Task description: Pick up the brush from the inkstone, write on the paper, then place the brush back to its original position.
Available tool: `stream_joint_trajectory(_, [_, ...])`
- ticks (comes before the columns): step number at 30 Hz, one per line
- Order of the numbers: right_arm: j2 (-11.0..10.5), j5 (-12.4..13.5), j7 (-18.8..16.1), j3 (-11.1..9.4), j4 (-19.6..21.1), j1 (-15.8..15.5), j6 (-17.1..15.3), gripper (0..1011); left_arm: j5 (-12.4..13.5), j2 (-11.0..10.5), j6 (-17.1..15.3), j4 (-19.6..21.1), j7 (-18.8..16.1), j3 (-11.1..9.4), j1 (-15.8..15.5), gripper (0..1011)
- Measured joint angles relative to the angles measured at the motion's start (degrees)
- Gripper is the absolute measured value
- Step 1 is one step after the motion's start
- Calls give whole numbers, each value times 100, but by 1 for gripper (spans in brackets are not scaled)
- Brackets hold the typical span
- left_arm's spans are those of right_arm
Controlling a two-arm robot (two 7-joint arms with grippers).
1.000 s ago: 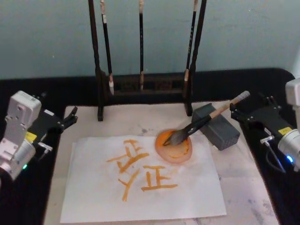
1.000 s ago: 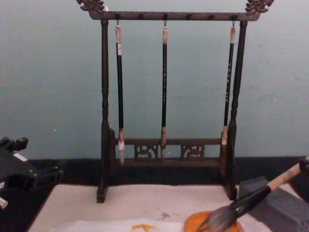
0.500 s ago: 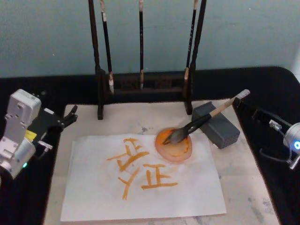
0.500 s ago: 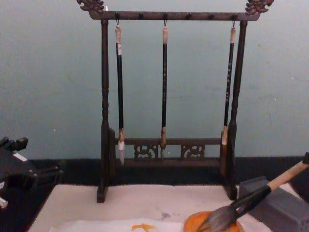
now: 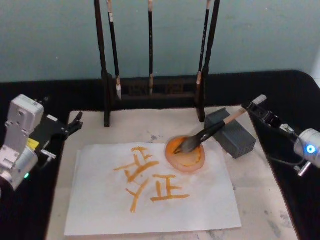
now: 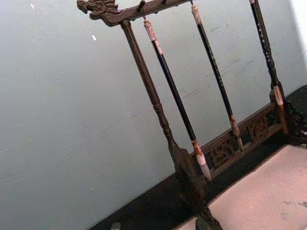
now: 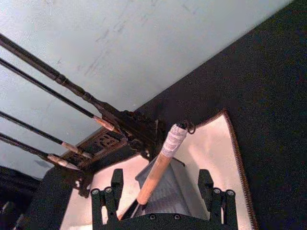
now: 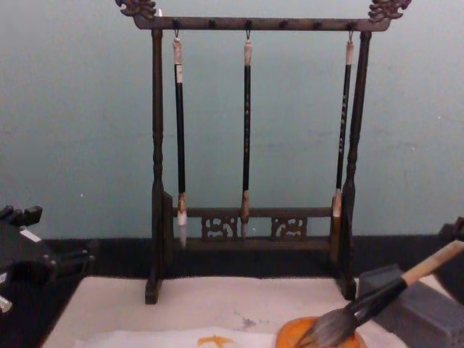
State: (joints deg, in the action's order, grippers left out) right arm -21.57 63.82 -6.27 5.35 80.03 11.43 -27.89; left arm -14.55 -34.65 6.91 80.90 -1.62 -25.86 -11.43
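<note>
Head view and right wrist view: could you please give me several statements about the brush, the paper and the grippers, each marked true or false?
1. The brush lies with its bristles on the orange dish. True.
2. The right gripper is shut on the brush handle. False: its fingers are open, one on each side of the handle and apart from it.
3. The paper is blank. False: it bears orange strokes.
4. Three thin brushes hang from the rack. True.
5. The left gripper hovers over the paper. False: it is at the left edge of the mat.

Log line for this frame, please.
brush: tip in orange dish, handle on grey block | right gripper: open around handle end | left gripper: parked, left | paper: written
</note>
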Motion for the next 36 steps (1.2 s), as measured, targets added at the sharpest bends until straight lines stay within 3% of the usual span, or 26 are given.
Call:
stream_joint_trajectory(13, [341,333,39,121,-707,447,287,1000,0,0,0,0,0,0,0,1010])
stream_joint_trajectory(27, [467,507,-23,325,-1297,826,469,1000,0,0,0,0,0,0,0,1009])
stream_joint_trajectory(36, [445,568,-48,418,-1340,860,552,1000,0,0,0,0,0,0,0,1010])
